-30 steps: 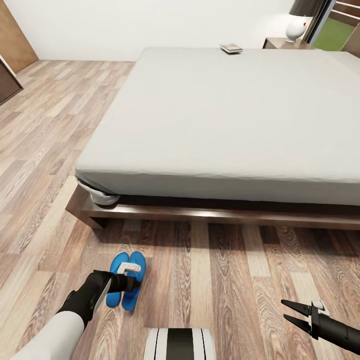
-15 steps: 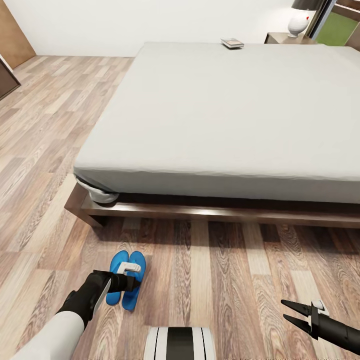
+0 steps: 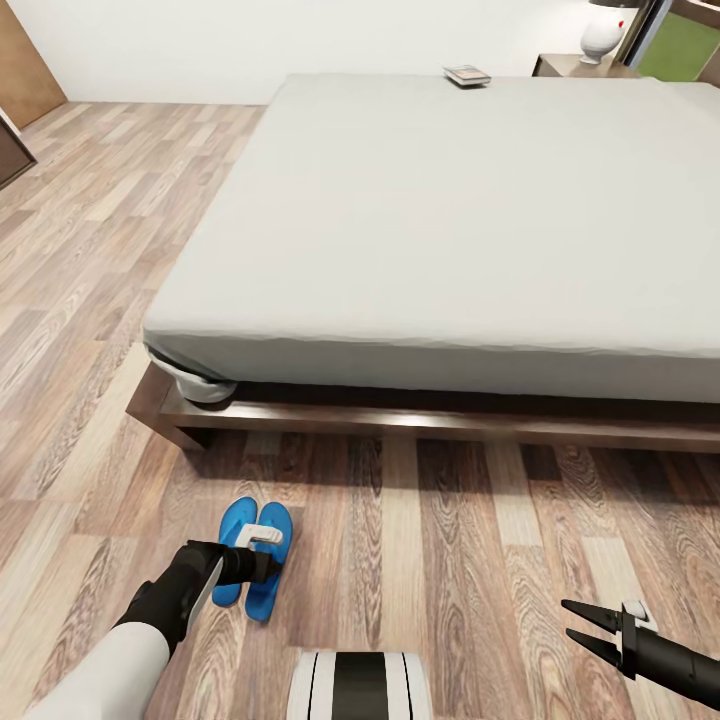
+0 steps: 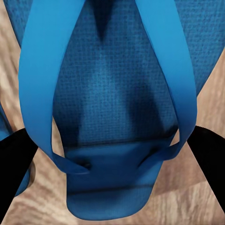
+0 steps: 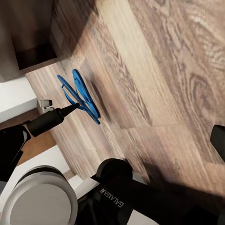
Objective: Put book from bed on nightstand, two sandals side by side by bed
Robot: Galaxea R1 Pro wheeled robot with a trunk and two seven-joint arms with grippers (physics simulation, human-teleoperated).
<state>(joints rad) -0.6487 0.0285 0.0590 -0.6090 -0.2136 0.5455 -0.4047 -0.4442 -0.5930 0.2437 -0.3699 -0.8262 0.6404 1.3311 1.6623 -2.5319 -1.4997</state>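
On the brown wood-plank floor (image 3: 90,250), just short of the bed's foot: one bright blue flip-flop sandal, with a second held up off the floor just right of it. Left gripper (image 3: 268,568) holding the second one, black jaws either side of that sandal's (image 4: 117,117) thin blue toe straps, the straps clamped between them in the left wrist view. Same sandals (image 5: 78,96) seen from the right wrist view, with the left arm's tip gripping one of them.

Further right, a large low platform bed (image 3: 450,210) with dark brown wood frame and smooth light grey mattress cover. Near its far edge, a small thin paperback book (image 3: 467,75), lying flat; cover lettering too small to read. Beyond that corner, a low dark brown wooden nightstand (image 3: 570,66) carrying a white round-bodied lamp (image 3: 604,35).

At far right, right gripper (image 3: 590,625) hovering over bare floor, jaws parted and empty. On the robot's base, white lettering "GALAXEA" (image 5: 116,202).

Against a second ago: whole scene slid slightly up and the bed's far end nearer the top edge, a camera shift; sandals, book and both grippers unchanged.
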